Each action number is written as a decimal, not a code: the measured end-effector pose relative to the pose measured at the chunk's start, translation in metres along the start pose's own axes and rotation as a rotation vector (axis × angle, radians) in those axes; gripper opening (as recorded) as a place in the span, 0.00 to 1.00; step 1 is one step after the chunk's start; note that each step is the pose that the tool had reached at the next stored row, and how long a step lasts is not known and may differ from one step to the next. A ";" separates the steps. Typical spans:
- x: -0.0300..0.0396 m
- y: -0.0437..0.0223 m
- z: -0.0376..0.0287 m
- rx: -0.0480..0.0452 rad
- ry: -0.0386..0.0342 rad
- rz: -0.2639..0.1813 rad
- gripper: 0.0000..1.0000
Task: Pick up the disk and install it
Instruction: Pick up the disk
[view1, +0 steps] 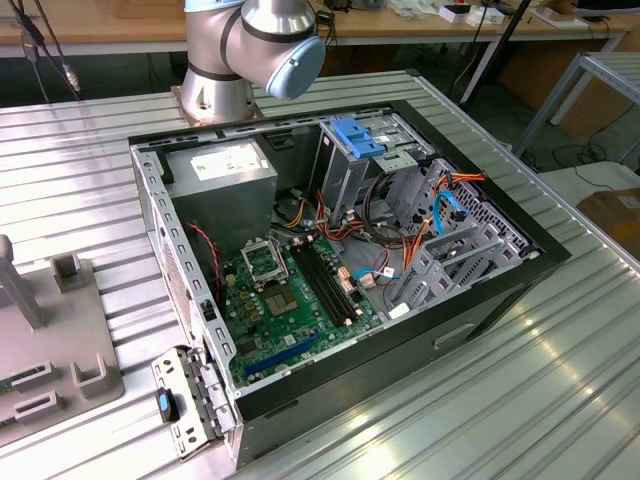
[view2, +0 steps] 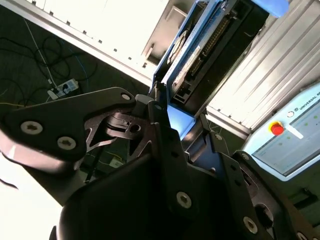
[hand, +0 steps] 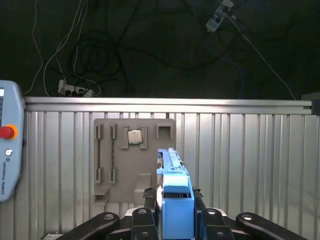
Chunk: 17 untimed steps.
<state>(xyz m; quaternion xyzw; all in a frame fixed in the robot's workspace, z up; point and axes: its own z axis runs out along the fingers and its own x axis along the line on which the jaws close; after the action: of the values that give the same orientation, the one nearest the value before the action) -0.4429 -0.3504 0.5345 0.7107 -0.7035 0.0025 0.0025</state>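
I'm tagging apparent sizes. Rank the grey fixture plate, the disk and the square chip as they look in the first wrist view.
1. grey fixture plate
2. disk, edge-on and much nearer the camera, so its true size against the plate is unsure
3. square chip, clearly smallest

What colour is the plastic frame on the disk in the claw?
Bright blue, clearest on the disk in the first wrist view.

Open computer case on ribbed table
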 end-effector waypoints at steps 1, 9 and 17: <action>0.0001 -0.0120 0.0000 -0.0001 0.0000 0.000 0.37; 0.0003 -0.0395 0.0000 0.0000 0.0000 0.000 0.37; 0.0005 -0.0506 0.0000 0.0000 0.0000 0.000 0.37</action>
<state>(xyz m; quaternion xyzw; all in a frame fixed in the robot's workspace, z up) -0.3923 -0.3504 0.5344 0.7107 -0.7035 0.0025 0.0025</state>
